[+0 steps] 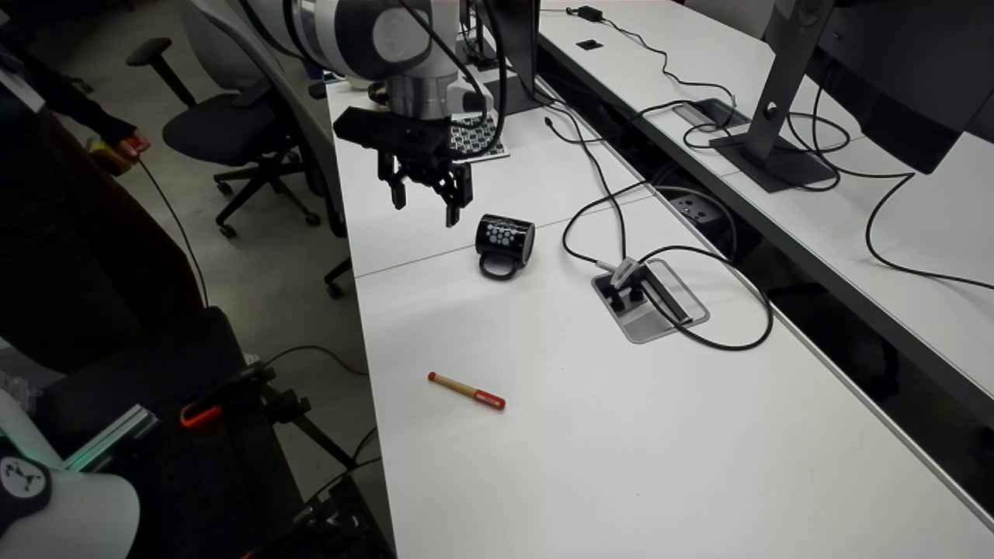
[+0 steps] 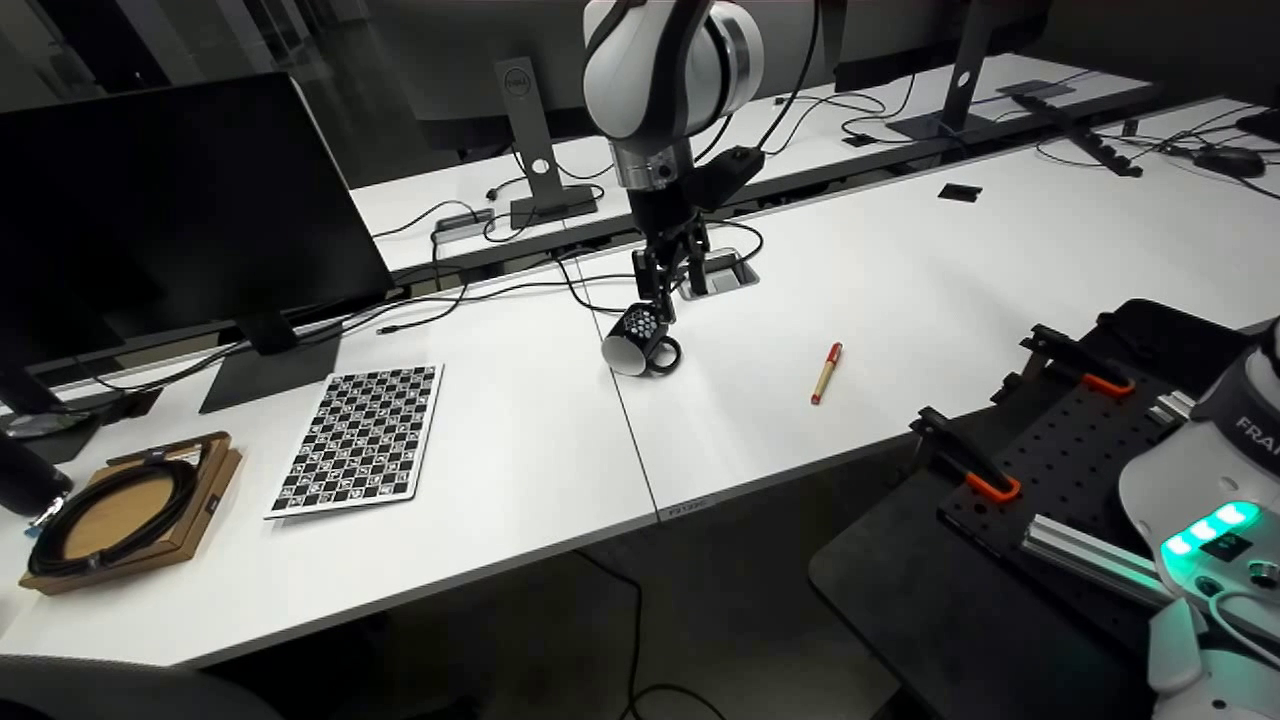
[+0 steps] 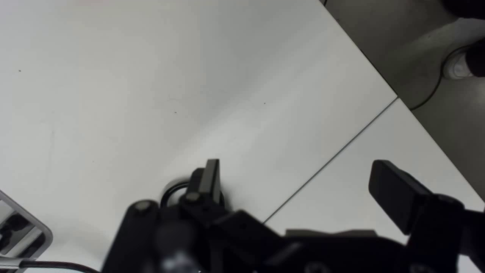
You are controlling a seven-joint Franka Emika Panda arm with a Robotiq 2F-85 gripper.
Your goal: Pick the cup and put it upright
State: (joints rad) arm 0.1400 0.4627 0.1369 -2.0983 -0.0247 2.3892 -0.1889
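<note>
1. The end effector is poised above the worktop, fingers spread, nothing grasped.
2. Below, the cup is laid on its side, long axis near level.
3. From a black loop, apparently its handle, partly covered by 1 finger, the cup is judged outside the gap; a sideways shift is needed.

The 2 exterior views look down aslant from well back: in an exterior view along the desk, in an exterior view across it, screen at left. The wrist view faces down, closer, over the gripper; all 3 share the seam.
</note>
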